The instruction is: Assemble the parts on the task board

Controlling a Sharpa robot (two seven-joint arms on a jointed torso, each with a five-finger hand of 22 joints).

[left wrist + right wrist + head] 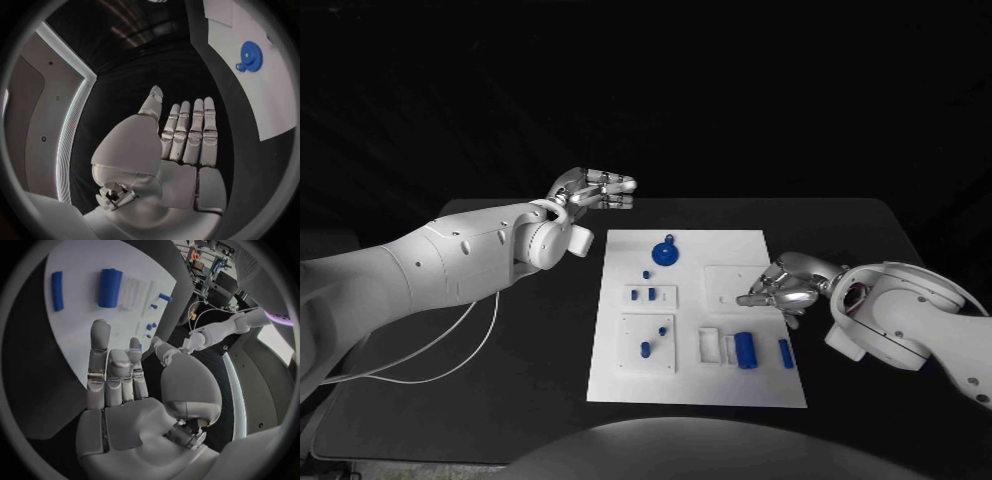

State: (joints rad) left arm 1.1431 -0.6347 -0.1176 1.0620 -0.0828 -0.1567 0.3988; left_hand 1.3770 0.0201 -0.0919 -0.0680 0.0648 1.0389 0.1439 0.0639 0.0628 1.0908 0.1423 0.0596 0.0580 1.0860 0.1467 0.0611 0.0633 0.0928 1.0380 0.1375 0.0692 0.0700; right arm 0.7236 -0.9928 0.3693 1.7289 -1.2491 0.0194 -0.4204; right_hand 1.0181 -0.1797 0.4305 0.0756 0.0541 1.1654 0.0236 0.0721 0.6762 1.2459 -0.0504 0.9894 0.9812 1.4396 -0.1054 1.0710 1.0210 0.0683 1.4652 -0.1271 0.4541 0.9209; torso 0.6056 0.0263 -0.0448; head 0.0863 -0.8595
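Note:
The white task board (697, 385) lies mid-table. A blue gear (668, 252) (250, 52) sits near its far edge, with small blue pegs (645, 294) in an oblong plate below it. A blue cylinder (747, 350) (109, 287), a slim blue bar (786, 353) (57, 283) and two hollow white trays (710, 345) (132, 291) lie near the board's front right. My left hand (596, 190) (181, 150) hovers past the board's far left corner, fingers straight, holding nothing. My right hand (780, 285) (125, 390) is over the board's right edge, fingers apart and empty.
A square plate (648, 343) with a blue peg (646, 349) lies on the board's front left. A white cable (437, 345) runs across the black table under my left arm. Bare table surrounds the board.

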